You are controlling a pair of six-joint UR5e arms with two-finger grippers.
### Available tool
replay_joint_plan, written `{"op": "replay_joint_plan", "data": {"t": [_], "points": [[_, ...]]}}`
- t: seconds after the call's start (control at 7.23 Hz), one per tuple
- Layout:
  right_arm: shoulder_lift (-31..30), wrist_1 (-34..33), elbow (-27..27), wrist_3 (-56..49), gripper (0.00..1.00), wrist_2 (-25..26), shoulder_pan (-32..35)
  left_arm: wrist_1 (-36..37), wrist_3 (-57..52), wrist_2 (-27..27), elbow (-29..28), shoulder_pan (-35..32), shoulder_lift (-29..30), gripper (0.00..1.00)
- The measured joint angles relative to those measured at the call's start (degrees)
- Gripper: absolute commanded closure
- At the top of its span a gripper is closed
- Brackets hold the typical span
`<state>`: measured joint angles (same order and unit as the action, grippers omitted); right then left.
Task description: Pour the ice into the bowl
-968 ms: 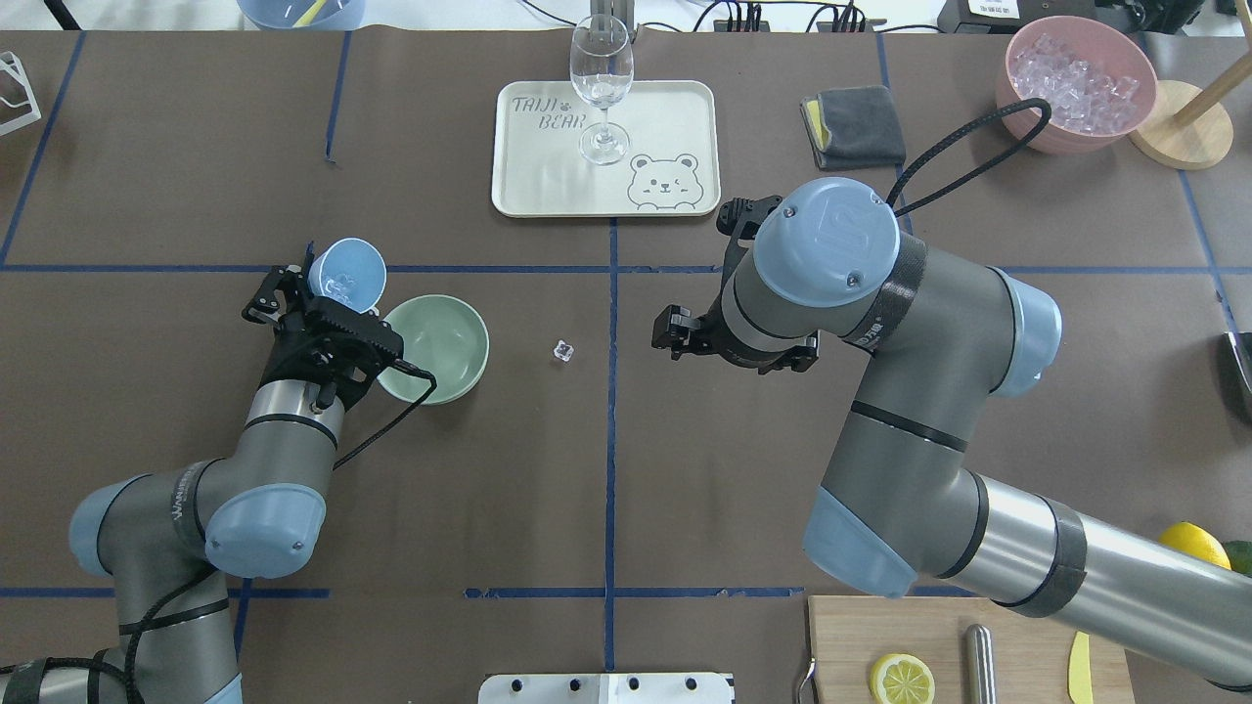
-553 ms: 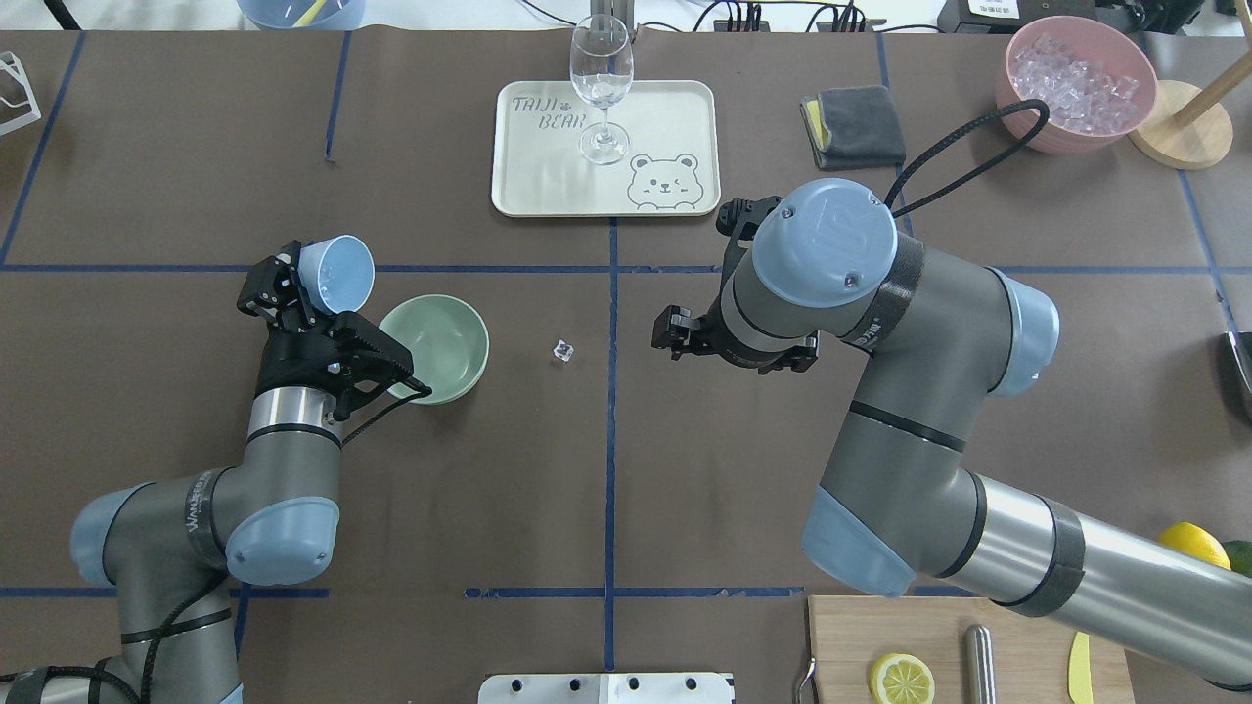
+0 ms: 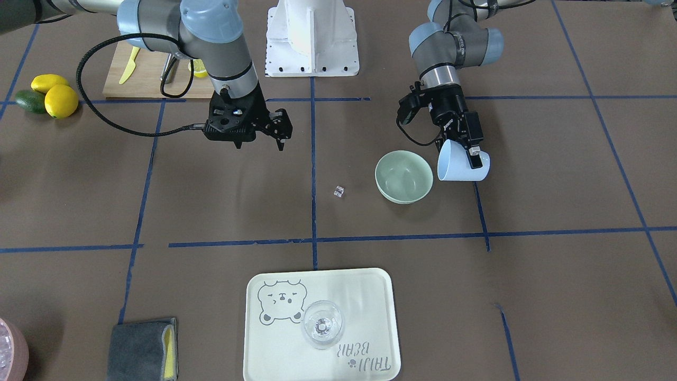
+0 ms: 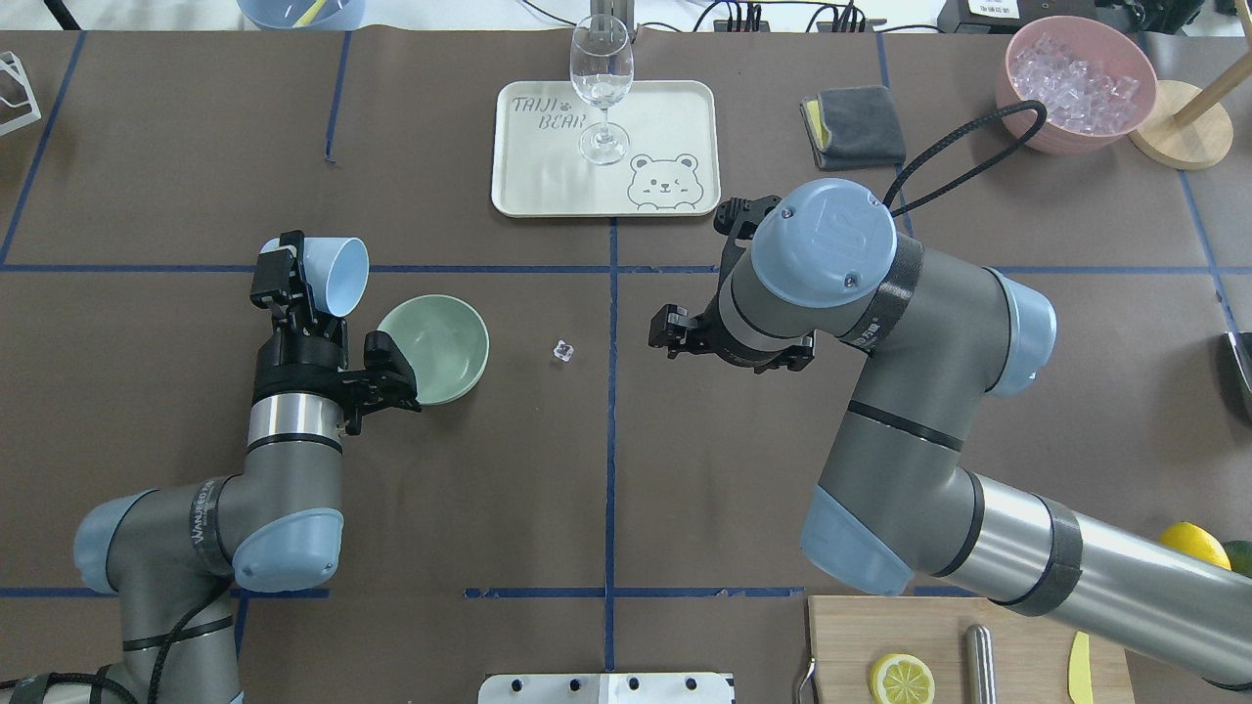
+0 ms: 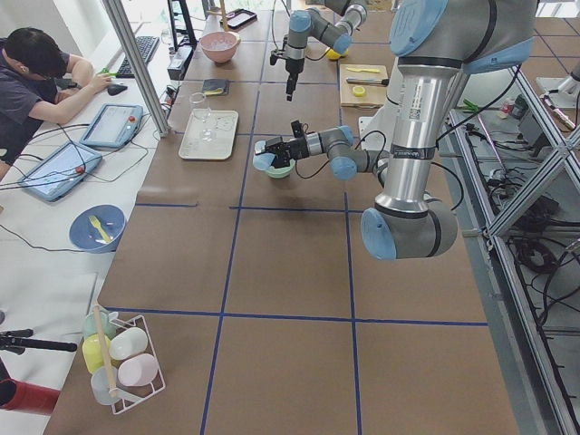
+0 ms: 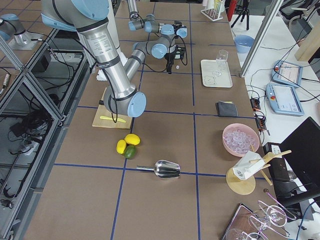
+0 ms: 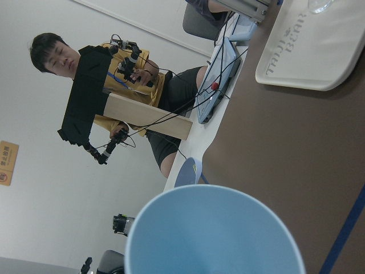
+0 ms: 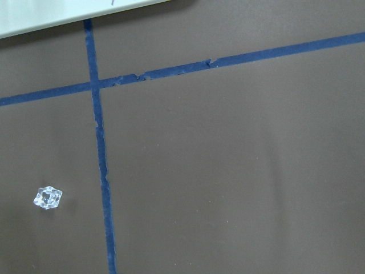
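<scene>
A: Start from the robot's side. What has the L gripper (image 4: 293, 272)?

B: It is closed on the wall of the light blue cup (image 4: 340, 274). The cup is off the table and tipped on its side, w/ the mouth turned toward the bowl (image 4: 445, 342). It is just beside the bowl's far-left rim, not over the middle.

A: The bowl?

B: Upright on the brown table (image 4: 489, 489), next to the L wrist.

A: And the ice?

B: One clear cube (image 4: 562, 351) lies on the table btw. the bowl and the R gripper (image 4: 665, 330). It is close to the blue tape line (image 4: 611, 420) and touches neither of them.

A: R gripper state?

B: The fingers are apart w/ nothing btw. them, and it hangs above the table.

A: Farther back?

B: A tray (image 4: 675, 117) w/ a wine glass (image 4: 601, 78) standing on it. In the far right corner is a pink bowl (image 4: 1086, 143) w/ many ice cubes.
</scene>
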<state>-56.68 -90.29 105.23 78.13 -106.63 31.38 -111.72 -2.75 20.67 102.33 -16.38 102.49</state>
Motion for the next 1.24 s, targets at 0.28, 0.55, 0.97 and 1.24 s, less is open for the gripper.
{"op": "replay_joint_plan", "data": {"t": [0.28, 0.55, 0.97, 1.24], "points": [[0.01, 2.02, -0.94, 0.4, 0.0, 0.02, 0.01, 0.01, -8.7, -1.72, -0.26, 0.25, -0.01, 1.0], [0.21, 2.65, -1.13, 0.88, 0.0, 0.02, 0.02, 0.34, -12.11, -2.49, -0.69, 0.4, -0.07, 1.0], [0.34, 2.75, -1.17, 1.12, 0.0, 0.02, 0.0, 2.66, -12.7, -3.54, -0.92, 1.05, -0.1, 1.0], [0.34, 2.75, -1.17, 1.14, 0.0, 0.02, 0.0, 2.95, -12.72, -3.86, -0.97, 1.22, -0.1, 1.0]]}}
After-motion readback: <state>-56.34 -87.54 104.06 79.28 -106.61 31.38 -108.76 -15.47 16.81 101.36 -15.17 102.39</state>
